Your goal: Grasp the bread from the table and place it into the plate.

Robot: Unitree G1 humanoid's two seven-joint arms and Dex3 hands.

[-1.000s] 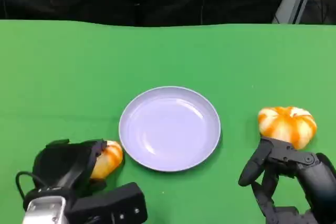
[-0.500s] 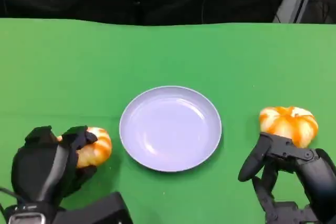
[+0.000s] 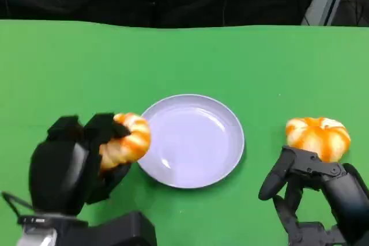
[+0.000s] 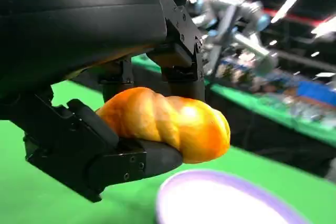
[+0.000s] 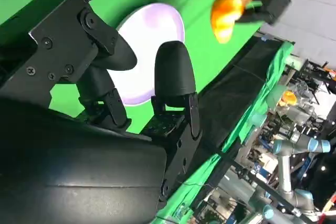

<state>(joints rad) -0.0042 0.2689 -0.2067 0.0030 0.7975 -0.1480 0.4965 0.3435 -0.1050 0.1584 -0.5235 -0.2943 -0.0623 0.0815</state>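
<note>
Green cloth covers the tabletop (image 3: 69, 61), with a lilac plate (image 3: 199, 168) at its middle; the left hand (image 3: 72, 159) clasps a twisted bread (image 3: 127, 141) lifted just at the plate's left rim (probably to clear the lip before lowering); the right hand (image 3: 311, 191), fingers nearly closed and holding nothing, waits beside a second bread (image 3: 318, 135) right of the plate.

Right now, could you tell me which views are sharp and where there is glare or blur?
Head view: evenly lit and sharp, with soft glare streaks on the lavender plate. Left wrist view: the held bread roll is crisp with a bright highlight, while the plate rim and background are blurred. Right wrist view: the right hand is sharp, while the far bread and the cluttered background are soft.
</note>
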